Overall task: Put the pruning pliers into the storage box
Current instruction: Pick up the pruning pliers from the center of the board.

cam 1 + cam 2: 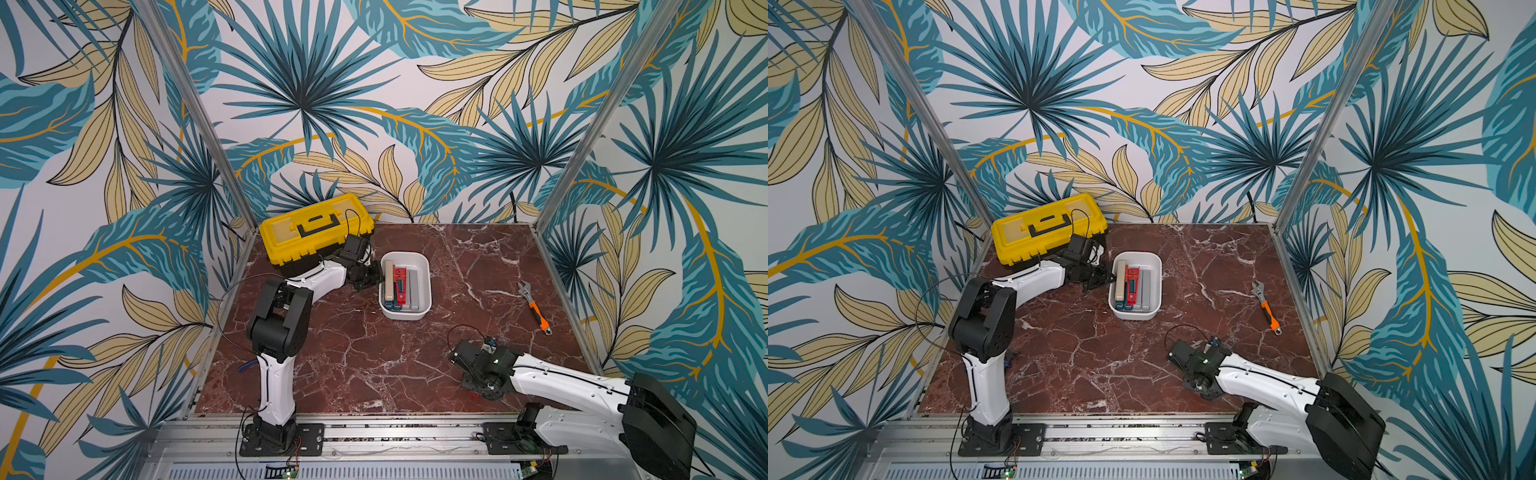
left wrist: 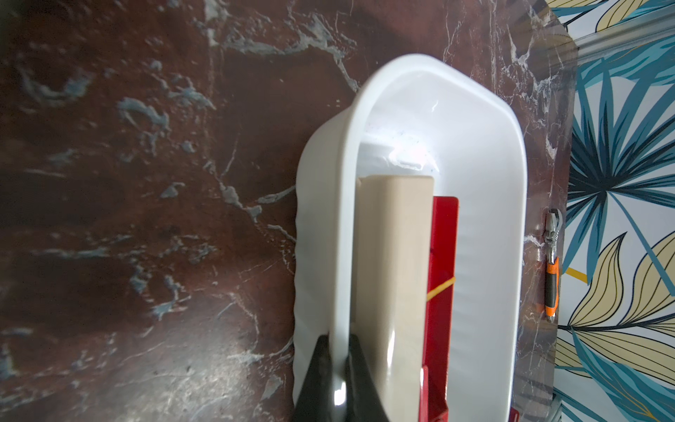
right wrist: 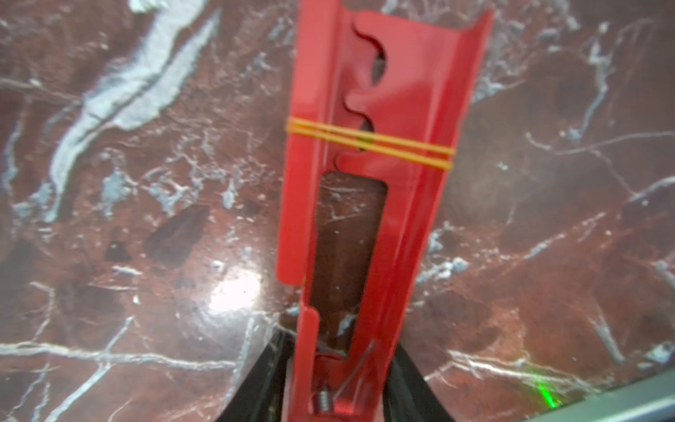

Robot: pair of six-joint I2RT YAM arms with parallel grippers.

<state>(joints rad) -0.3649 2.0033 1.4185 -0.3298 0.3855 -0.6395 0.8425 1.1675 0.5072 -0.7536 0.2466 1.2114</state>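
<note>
Closest to the lens in both top views, the white-and-black right arm (image 1: 561, 384) bends low over the near part of the red-brown marble tabletop (image 1: 365, 365), well apart from the shallow white rounded-rectangular plastic storage box (image 1: 428, 286) in the middle. I see slim pruning pliers (image 1: 405, 293) lying side by side in it: a beige one (image 1: 388, 282), a flat red one (image 1: 400, 286), two grey ones (image 1: 411, 289), and teal ends (image 1: 390, 307) showing at the near wall; how many teal pieces lie there I cannot tell. The left gripper (image 1: 377, 282) sits at the box's left rim, just in front of the yellow-lidded black toolbox (image 1: 316, 228). The orange-handled silver adjustable wrench (image 1: 536, 309) lies alone towards the right edge, no part of my job.

From the left wrist, the black fingers (image 2: 314, 376) are pinched shut on the box's rim, the wall between them and the beige piece just inside.

From the right wrist, the right gripper (image 3: 339, 343) has its jaws closed narrow on the spring end of the second red pliers (image 3: 420, 182), a flat metal piece with cutouts and a yellow rubber band (image 3: 369, 140) round it. The picture is blurred, so I cannot tell whether it rests on the marble or hangs clear.

My reading: most pieces are stowed, I see a blue-handled one loose on the table by the left arm, and this red one is not the last, to be carried across and laid in with the others
</note>
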